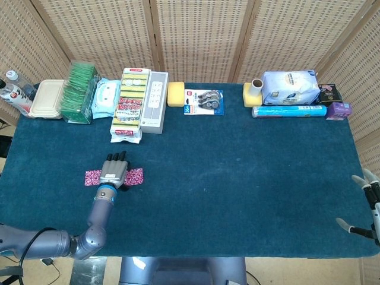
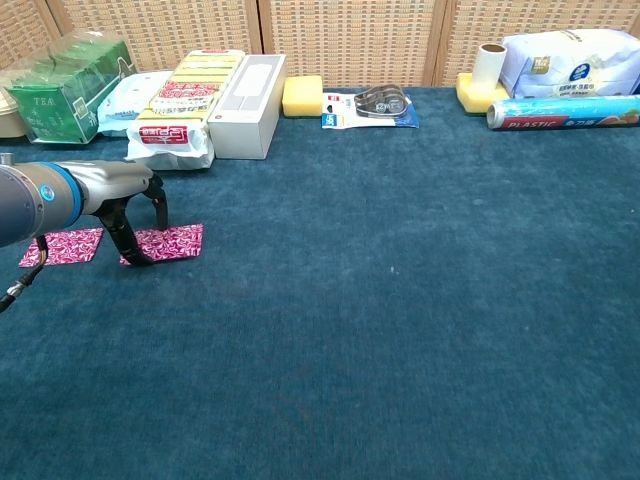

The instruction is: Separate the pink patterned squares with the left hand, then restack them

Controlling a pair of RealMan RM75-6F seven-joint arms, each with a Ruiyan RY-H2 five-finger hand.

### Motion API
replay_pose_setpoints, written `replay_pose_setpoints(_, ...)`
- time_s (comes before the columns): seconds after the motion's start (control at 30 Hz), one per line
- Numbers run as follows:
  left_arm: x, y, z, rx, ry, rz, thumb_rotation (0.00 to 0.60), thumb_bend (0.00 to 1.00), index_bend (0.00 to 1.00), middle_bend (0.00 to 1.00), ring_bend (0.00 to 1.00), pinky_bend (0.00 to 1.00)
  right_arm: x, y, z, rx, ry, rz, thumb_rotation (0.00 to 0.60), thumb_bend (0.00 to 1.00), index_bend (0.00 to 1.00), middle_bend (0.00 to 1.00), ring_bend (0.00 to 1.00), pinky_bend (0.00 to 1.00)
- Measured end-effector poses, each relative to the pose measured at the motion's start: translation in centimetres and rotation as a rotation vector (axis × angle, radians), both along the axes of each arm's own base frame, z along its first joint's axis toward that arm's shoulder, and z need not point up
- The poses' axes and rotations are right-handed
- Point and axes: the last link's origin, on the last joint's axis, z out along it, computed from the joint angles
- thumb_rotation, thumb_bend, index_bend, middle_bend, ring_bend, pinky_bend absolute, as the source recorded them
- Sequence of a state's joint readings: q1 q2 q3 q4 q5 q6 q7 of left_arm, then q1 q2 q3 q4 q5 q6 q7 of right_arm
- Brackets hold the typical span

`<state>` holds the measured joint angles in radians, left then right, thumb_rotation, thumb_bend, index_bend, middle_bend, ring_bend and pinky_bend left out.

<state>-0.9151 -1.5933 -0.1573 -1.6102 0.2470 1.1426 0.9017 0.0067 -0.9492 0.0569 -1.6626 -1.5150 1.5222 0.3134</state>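
Two pink patterned squares lie flat side by side near the table's left front, with a narrow gap between them. The left square lies bare. My left hand arches over the right square, with its fingertips touching that square's left edge. Nothing is lifted. My right hand shows only in the head view, at the table's front right corner, with its fingers spread and nothing in it.
Along the back edge stand a green tea box, wipes, a sponge pack, a white box, a yellow sponge, tape, a roll and a blue wrap box.
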Motion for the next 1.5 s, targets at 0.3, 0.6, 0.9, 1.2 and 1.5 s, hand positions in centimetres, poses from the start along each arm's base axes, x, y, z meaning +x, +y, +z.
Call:
replay_pose_setpoints(0.3,0.0,0.1,0.1,0.012,0.011,-0.006,0.600,0.22,0.30,0.00,0.00,0.02,-0.1,0.0,0.0,-0.001,-0.001,0.001,0.600,0.00,0.13,0.02,0.01,0.01)
replay_pose_setpoints(0.6,0.1,0.0,-0.1,0.008,0.017,-0.018,0.600,0.22,0.21,0.00,0.00,0.02,-0.1,0.0,0.2,-0.005,-0.004,-0.001,0.600,0.00,0.13,0.02,0.01,0.01)
replay_pose_setpoints(0.9,0.3,-0.2,0.3,0.008,-0.002,-0.017,0.600,0.22,0.20,0.00,0.00,0.02,-0.2,0.0,0.2,-0.003,-0.001,0.001,0.600,0.00,0.13,0.02,0.01,0.01)
replay_pose_setpoints(1.2,-0.8,-1.1,3.1,0.047,0.006,0.004,0.600,0.22,0.20,0.00,0.00,0.02,0.0,0.1,0.1,0.000,-0.004,0.007,0.600,0.00,0.13,0.02,0.01,0.01)
replay_pose_setpoints(1.5,-4.8,-1.8,5.2,0.079,0.001,0.073,0.600,0.22,0.20,0.00,0.00,0.02,0.1,0.2,0.0,0.003,-0.004,0.011,0.600,0.00,0.13,0.02,0.01,0.01)
